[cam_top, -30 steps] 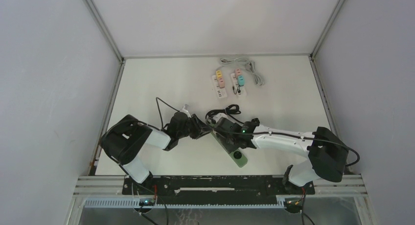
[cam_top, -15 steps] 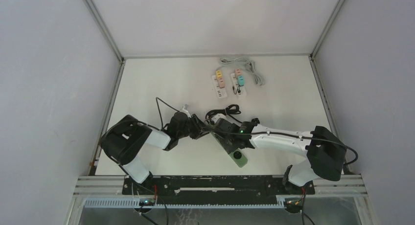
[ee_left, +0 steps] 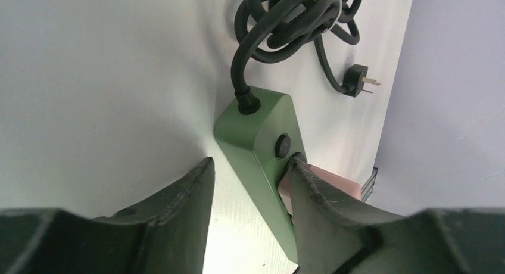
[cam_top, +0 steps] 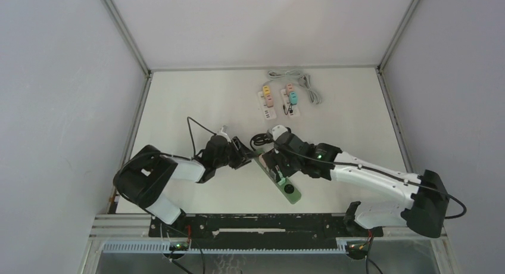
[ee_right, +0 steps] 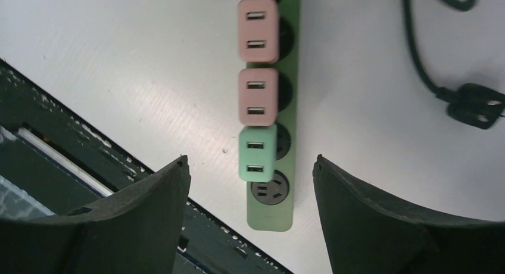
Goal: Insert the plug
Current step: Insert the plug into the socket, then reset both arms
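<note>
The green power strip (ee_right: 286, 217) lies flat on the desk (ee_right: 119, 59), running straight up and down the middle of the right wrist view. Two pink plugs (ee_right: 258, 30) sit in it higher up, and the mint plug (ee_right: 258, 153) sits below them (it looks pushed all the way in). The right end effector (ee_right: 250, 167) hangs right over the mint plug, wide open and holding nothing, with one finger on each side of the strip. The left end effector (ee_left: 250, 167) is partly open around the end with the black cord (ee_left: 280, 24). There is a gap on one side, so I think it is not squeezing. The right arm is nearer the plug.
</note>
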Controlling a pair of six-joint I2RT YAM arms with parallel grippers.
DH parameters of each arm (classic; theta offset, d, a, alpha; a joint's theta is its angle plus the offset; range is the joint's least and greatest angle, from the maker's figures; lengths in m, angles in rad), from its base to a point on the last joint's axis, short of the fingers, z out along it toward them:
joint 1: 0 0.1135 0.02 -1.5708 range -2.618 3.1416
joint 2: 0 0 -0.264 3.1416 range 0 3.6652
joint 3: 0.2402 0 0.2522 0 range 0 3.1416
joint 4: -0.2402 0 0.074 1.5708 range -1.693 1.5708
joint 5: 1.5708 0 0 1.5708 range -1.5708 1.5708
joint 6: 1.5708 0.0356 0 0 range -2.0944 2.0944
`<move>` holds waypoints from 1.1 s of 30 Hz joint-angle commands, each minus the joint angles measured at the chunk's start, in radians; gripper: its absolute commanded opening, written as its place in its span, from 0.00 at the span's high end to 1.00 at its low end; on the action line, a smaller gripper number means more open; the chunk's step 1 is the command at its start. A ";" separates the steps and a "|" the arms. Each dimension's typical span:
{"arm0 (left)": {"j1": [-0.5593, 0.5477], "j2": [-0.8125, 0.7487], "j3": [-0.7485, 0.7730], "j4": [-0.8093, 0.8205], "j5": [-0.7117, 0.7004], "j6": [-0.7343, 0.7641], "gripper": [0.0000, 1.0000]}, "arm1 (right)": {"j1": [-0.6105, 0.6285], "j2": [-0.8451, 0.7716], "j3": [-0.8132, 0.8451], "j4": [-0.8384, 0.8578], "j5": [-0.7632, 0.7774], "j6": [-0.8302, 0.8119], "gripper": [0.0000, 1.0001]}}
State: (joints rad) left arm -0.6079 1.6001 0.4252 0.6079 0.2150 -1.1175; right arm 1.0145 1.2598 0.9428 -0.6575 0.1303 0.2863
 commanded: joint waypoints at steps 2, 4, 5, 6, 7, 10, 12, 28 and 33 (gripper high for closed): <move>0.002 -0.151 0.020 -0.115 -0.075 0.073 0.40 | -0.055 -0.110 0.022 -0.058 0.082 0.006 0.16; 0.003 -0.222 0.018 -0.197 -0.118 0.103 0.36 | -0.071 -0.158 0.010 -0.070 0.105 0.021 0.15; 0.003 -0.265 0.022 -0.246 -0.146 0.122 0.33 | -0.082 -0.189 -0.001 -0.075 0.112 0.028 0.13; 0.003 -0.311 0.025 -0.300 -0.178 0.147 0.31 | -0.092 -0.228 -0.009 -0.079 0.115 0.035 0.11; 0.003 -0.363 0.028 -0.349 -0.208 0.168 0.29 | -0.105 -0.248 -0.016 -0.085 0.122 0.042 0.09; 0.003 -0.538 0.043 -0.517 -0.318 0.226 0.24 | -0.140 -0.339 -0.024 -0.126 0.179 0.074 0.05; 0.005 -0.669 0.070 -0.641 -0.391 0.271 0.20 | -0.155 -0.394 -0.024 -0.160 0.229 0.090 0.03; 0.006 -1.317 0.389 -1.248 -0.884 0.704 0.00 | -0.253 -0.794 -0.041 -0.231 0.468 0.030 0.00; 0.007 -1.375 0.353 -1.172 -0.958 0.832 0.00 | -0.262 -0.916 -0.095 -0.180 0.548 0.015 0.00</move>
State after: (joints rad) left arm -0.6064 0.2523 0.7876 -0.5831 -0.6411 -0.4488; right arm 0.7635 0.4160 0.8871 -0.8825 0.5827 0.3325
